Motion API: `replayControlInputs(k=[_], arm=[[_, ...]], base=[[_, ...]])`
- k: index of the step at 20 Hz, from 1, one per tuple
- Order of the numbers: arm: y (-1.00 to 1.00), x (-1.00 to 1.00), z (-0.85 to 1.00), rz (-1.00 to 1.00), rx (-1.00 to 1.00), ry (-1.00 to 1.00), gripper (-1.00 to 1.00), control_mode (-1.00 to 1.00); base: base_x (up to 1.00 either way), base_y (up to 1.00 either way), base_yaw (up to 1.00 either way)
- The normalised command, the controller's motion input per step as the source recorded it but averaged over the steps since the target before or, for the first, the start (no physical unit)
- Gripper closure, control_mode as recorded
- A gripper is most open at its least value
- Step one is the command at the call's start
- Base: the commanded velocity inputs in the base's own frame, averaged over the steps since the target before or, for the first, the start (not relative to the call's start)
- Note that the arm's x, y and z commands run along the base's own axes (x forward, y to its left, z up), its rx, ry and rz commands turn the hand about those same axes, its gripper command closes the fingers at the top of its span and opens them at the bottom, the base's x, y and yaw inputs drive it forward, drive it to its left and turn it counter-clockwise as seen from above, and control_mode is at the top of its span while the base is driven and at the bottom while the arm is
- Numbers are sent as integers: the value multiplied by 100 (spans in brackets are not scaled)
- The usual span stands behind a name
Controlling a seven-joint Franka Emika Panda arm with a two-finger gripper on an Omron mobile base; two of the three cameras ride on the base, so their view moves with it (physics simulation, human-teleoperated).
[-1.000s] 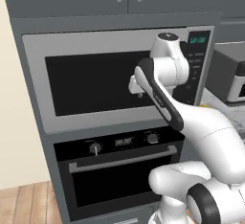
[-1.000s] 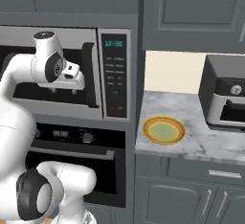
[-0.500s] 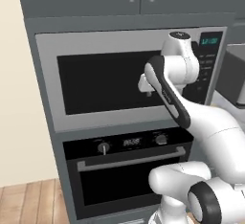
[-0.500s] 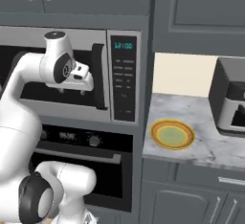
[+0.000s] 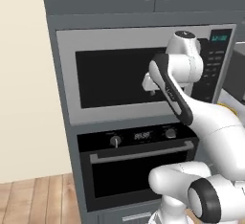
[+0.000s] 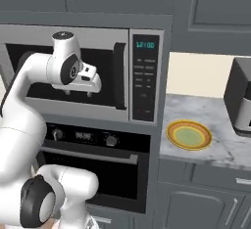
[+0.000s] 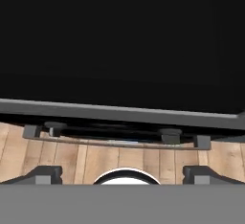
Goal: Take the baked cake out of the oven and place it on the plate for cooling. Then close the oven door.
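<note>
Claw (image 6: 78, 92) spread, empty, hanging before microwave (image 6: 73, 71), above oven (image 6: 93, 167). Oven door (image 5: 143, 175) shut, so cake hidden inside; plate (image 6: 189, 135) waiting on counter (image 6: 215, 120).

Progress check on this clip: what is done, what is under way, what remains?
Done: nothing visible. The oven door is shut and the plate is bare. In hand: the open, empty gripper hangs in front of the microwave, above the oven. Left: open the door, move the cake to the plate, close the door.
</note>
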Motion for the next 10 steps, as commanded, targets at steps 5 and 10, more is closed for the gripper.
replayControlInputs(k=[5,10], arm=[[0,0,0,0,0,0,-100,100],[0,0,0,0,0,0,-100,100]], base=[[-63,-63,0],[14,-79,-5]])
